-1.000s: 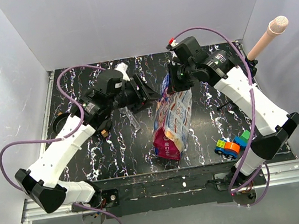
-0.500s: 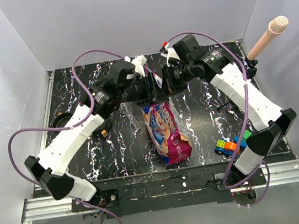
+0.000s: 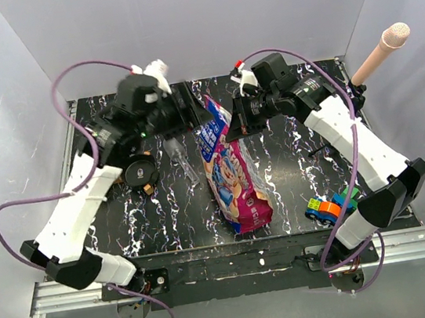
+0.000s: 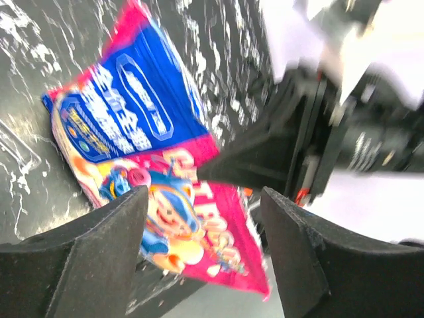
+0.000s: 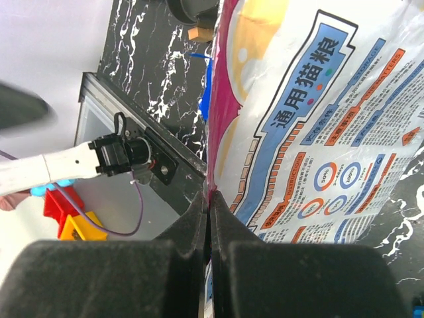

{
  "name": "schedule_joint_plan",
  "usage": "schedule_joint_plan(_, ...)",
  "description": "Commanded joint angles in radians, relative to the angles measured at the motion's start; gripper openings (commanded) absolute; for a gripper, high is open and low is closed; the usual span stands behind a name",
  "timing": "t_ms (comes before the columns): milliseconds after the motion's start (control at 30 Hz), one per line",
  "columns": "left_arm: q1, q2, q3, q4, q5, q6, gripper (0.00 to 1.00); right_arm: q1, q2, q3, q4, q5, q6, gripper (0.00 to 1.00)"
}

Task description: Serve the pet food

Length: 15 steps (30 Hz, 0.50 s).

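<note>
Centrally, right gripper (image 5: 209, 202) clamping far edge of pet food bag (image 3: 235, 179), left gripper (image 4: 204, 197) wide apart, empty

We get bright, even, soft light from above in the top view; mild sheen on the pet food bag (image 3: 236, 183). Left wrist view is heavily motion-blurred. Right wrist view: print sharp, near fingers (image 5: 99, 278) dark, defocused.

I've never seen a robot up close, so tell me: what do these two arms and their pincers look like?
The left arm and right arm have smooth white shells, black joints and bases, and a looping purple cable each. The left gripper and right gripper have blocky matte-black fingers.
</note>
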Motion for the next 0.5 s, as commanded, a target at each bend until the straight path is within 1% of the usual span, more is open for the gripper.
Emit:
schedule_joint_plan(0, 0.129, 0.077, 0.184, -0.161, -0.02, -0.165, 0.67, 0.005, -0.073, 0.049, -0.026, -0.105, -0.129, 0.01)
schedule_joint_plan(33, 0.146, 0.1, 0.189, -0.164, 0.019, -0.197, 0.64, 0.004, -0.091, 0.014, -0.008, -0.099, -0.13, 0.01)
schedule_joint_plan(100, 0.178, 0.132, 0.172, -0.149, 0.103, -0.297, 0.54, 0.007, -0.114, -0.017, 0.008, -0.088, -0.114, 0.01)
schedule_joint_plan(133, 0.184, 0.138, 0.146, -0.103, 0.151, -0.335, 0.52, 0.005, -0.12, -0.02, 0.006, -0.094, -0.106, 0.01)
schedule_joint_plan(167, 0.184, 0.135, 0.112, -0.024, 0.186, -0.36, 0.52, 0.007, -0.125, -0.029, 0.022, -0.104, -0.092, 0.01)
schedule_joint_plan(233, 0.183, 0.12, 0.026, 0.107, 0.232, -0.407, 0.57, 0.007, -0.143, -0.06, 0.057, -0.113, -0.078, 0.01)
schedule_joint_plan(300, 0.183, 0.106, -0.072, 0.23, 0.277, -0.472, 0.69, 0.007, -0.134, -0.048, 0.046, -0.11, -0.084, 0.01)
schedule_joint_plan(333, 0.183, 0.108, -0.096, 0.289, 0.303, -0.499, 0.76, 0.007, -0.122, -0.028, 0.028, -0.108, -0.092, 0.01)
schedule_joint_plan(400, 0.167, 0.131, -0.106, 0.327, 0.322, -0.526, 0.79, 0.007, -0.104, 0.009, 0.003, -0.116, -0.104, 0.01)
schedule_joint_plan(467, 0.146, 0.176, -0.075, 0.304, 0.317, -0.511, 0.81, 0.01, -0.104, 0.017, 0.008, -0.13, -0.107, 0.01)
